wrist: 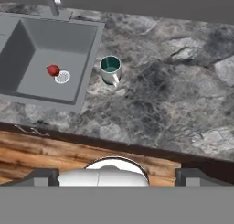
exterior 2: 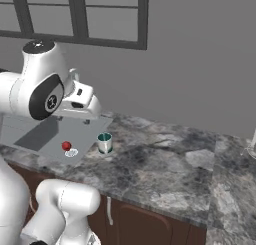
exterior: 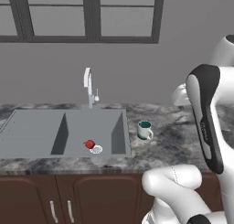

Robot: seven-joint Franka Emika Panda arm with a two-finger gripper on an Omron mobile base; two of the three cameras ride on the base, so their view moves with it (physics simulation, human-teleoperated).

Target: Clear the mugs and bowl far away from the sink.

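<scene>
My jaws stand wide apart with nothing between them, raised well above the front edge of the marbled surface [wrist: 183, 95] and looking down on it. Ahead of them and a little to the left in the hand view, the white mug [wrist: 110, 69] with the teal inside stands upright on the surface, just beside the right rim of the sink [wrist: 55, 49]. Farther off, the red apple [wrist: 53, 70] lies on the floor of the right basin, next to the drain [wrist: 62, 77]. The faucet [exterior: 89, 88] rises behind the sink
</scene>
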